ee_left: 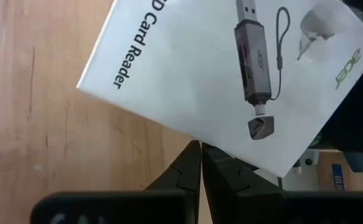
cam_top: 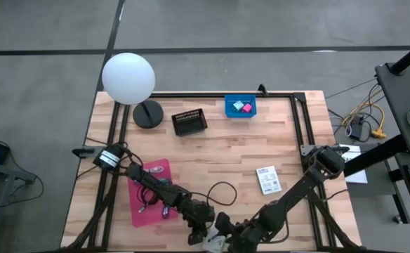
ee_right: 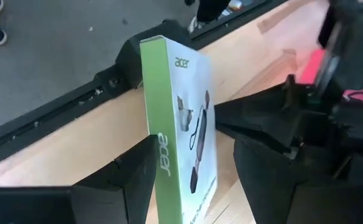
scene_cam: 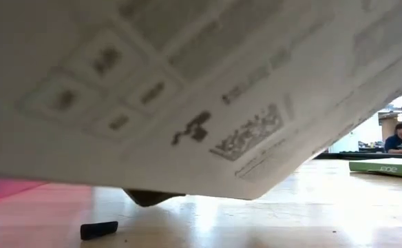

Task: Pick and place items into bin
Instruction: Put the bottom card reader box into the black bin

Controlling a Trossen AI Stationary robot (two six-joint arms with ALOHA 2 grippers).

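Observation:
A white box printed "Card Reader" [ee_left: 231,81], with a green side [ee_right: 160,124], is lifted and tilted at the table's near edge [cam_top: 213,243]. Its printed back fills the low view [scene_cam: 187,103]. My right gripper [ee_right: 194,155] has a finger on each side of the box. My left gripper [ee_left: 200,155] is shut, its tips at the box's lower edge. A second white packet [cam_top: 268,180] lies flat on the wood. The blue bin [cam_top: 228,107] at the far side holds a pink cube [cam_top: 246,108] and a teal cube [cam_top: 238,105]. Coiled cables [cam_top: 149,191] lie on a pink mat. My right gripper holds the box between its two fingers, one finger [ee_right: 128,171] against the green narrow side [ee_right: 156,146]. The other finger [ee_right: 262,168] stands by the printed face, where contact is unclear. The box stands upright in the hold, clear of the table. My left gripper's shut fingertips [ee_left: 197,149] meet the box's edge [ee_left: 191,135]; I cannot tell whether they press it.
A white globe lamp [cam_top: 128,77] on a black base and a black basket [cam_top: 189,121] stand at the far left. My left arm's own black cable loops out mid-table. A small black piece [scene_cam: 98,229] sits on the wood near the low camera. A black frame rims the table.

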